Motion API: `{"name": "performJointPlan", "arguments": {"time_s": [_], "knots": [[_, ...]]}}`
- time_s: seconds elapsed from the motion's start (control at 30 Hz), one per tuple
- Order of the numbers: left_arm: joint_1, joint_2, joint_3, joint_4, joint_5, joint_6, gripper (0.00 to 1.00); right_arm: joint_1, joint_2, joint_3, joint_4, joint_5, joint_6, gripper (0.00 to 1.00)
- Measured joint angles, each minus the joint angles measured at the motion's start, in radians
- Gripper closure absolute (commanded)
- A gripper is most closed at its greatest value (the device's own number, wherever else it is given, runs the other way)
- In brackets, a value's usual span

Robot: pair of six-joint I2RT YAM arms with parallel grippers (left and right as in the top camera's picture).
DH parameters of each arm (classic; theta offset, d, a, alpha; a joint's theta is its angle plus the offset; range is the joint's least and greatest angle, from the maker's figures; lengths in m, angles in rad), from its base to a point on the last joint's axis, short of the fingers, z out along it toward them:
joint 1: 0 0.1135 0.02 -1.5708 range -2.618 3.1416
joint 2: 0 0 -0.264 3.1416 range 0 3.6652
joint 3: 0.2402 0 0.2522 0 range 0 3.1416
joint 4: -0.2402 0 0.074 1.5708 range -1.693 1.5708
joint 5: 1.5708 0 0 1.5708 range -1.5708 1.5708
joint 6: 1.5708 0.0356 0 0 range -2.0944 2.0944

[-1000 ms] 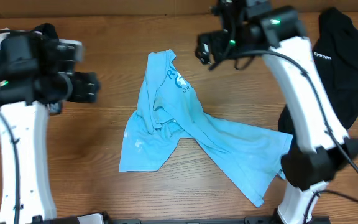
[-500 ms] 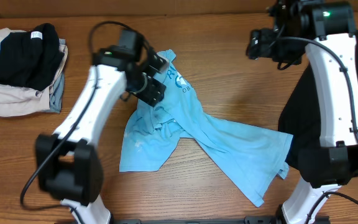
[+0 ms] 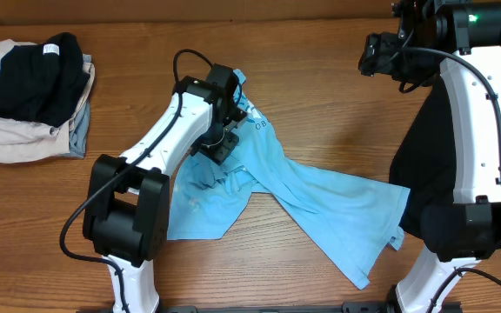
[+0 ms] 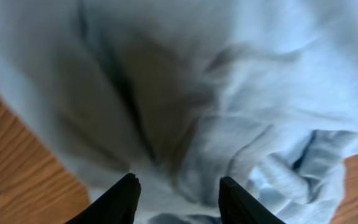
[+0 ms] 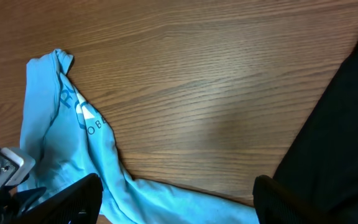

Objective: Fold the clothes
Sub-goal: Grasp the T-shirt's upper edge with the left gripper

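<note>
- Overhead: the light blue T-shirt (image 3: 320, 204) lies crumpled on the table (image 3: 320, 96). The left jaws are low over its collar end. The right jaws are well apart from it, with the black top (image 3: 416, 178) under that arm.
- Left wrist: only this view shows the left jaws spread, wrinkled shirt cloth just beyond their tips.
- Right wrist: the right jaws are spread wide, shirt left of them, black top right.

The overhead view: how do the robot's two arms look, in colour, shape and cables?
Both have white tubular links and bulky black joints. The left arm carries a looping black cable; the right arm has a black cable along its link and a green light near the top. The jaws are black.
</note>
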Motion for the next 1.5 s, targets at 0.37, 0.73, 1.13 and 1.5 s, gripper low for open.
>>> {"name": "performJointPlan", "arguments": {"time_s": [0.37,0.73,1.13,1.5], "knots": [[-0.001,0.0,-0.004,0.014,0.033,-0.045,0.55,0.0,0.0,0.0,0.003,0.0,0.001,0.19],[-0.008,0.0,-0.004,0.014,0.047,-0.049,0.67,0.0,0.02,0.0,0.003,0.0,0.0,0.19],[-0.008,0.0,-0.048,0.049,0.034,-0.051,0.8,0.0,0.037,0.0,0.002,0.0,0.0,0.2],[-0.008,0.0,-0.051,0.076,0.016,-0.069,0.96,0.0,0.037,0.0,0.0,0.0,0.0,0.27]]}}
